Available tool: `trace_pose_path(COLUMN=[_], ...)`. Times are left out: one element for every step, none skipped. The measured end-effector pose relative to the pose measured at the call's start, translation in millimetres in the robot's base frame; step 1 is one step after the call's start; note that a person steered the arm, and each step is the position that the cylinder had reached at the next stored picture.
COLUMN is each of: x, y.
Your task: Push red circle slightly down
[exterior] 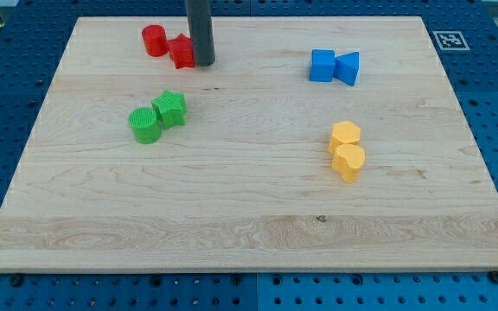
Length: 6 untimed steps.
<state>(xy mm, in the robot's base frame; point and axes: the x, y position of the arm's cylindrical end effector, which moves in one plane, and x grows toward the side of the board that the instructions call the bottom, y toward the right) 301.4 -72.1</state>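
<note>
We see the red circle (154, 41), a short ribbed cylinder, at the board's (249, 216) top left. It touches a second red block (181, 51), shape unclear, on its right. My tip (201, 63) sits against that block's right side, apart from the circle; it's a plain rod holding nothing. Green, blue and yellow pairs lie elsewhere.

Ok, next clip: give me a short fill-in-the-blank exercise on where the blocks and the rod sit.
1. My tip rests beside the second ___ block.
2. The red circle lies toward the view's ___ of that block.
3. The two yellow blocks sit below the two ___ blocks.

Missing words: red; left; blue
</note>
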Motion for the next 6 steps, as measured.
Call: trace_pose_path(x=[-29.1,-60.8,-61.1,-68.1,-87.8,-105.2], y=[1.2,-5.9,-51.9,-107.5,-112.8,-127.6])
